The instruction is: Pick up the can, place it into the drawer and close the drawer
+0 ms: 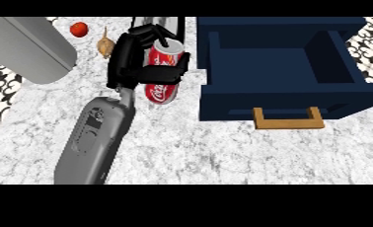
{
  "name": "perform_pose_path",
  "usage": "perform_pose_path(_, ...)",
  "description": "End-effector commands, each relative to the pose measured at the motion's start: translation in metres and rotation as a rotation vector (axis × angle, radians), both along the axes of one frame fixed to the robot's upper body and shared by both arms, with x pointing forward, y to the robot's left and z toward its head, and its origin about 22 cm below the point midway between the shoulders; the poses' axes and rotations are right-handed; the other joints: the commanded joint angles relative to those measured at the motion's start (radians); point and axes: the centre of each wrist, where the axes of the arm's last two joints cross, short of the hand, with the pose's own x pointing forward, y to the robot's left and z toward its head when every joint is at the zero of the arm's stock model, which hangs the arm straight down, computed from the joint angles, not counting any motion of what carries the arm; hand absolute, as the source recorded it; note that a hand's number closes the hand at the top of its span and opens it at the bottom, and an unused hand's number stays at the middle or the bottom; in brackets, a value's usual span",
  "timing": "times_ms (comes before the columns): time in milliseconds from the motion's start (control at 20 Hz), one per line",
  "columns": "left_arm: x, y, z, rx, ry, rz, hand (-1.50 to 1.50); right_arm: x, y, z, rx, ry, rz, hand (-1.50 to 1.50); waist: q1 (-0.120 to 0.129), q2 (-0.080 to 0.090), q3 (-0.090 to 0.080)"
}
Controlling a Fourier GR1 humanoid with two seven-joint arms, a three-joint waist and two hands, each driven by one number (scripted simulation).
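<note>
While within robot hand [135,66], Coca-Cola can [162,92].

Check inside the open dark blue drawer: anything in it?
Nothing visible: the open dark blue drawer shows bare floor. The red soda can is outside, in the black left hand. Floor behind its front wall is hidden.

White-grey marbled counter [218,157], with black-and-white patterned surface [360,46] at edges.

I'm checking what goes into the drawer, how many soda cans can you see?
1. The red cylindrical soda can is left of the open dark blue drawer, with the black left hand curled round it. No other shows; some may be hidden.
</note>
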Motion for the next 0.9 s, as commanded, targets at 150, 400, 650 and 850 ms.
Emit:
perform_pose_path(150,0.017,-0.051,0.048,0.049,-0.070,-0.022,1.50,0.007,0.003,-0.002,0.002,-0.008,-0.006,-1.50,-0.003,0.002,0.000)
perform_pose_path(400,0.027,-0.081,0.072,0.044,-0.054,-0.021,1.50,-0.004,-0.002,-0.002,-0.005,0.001,0.014,-1.50,-0.010,0.002,0.000)
perform_pose_path(650,0.050,-0.095,0.112,0.049,-0.047,-0.039,1.50,-0.012,-0.002,0.001,-0.006,0.010,0.009,-1.50,-0.021,0.005,0.000)
perform_pose_path(850,0.050,-0.120,0.109,0.085,-0.045,-0.014,1.50,0.001,0.003,-0.011,0.011,-0.002,0.003,-1.50,-0.024,0.006,0.001)
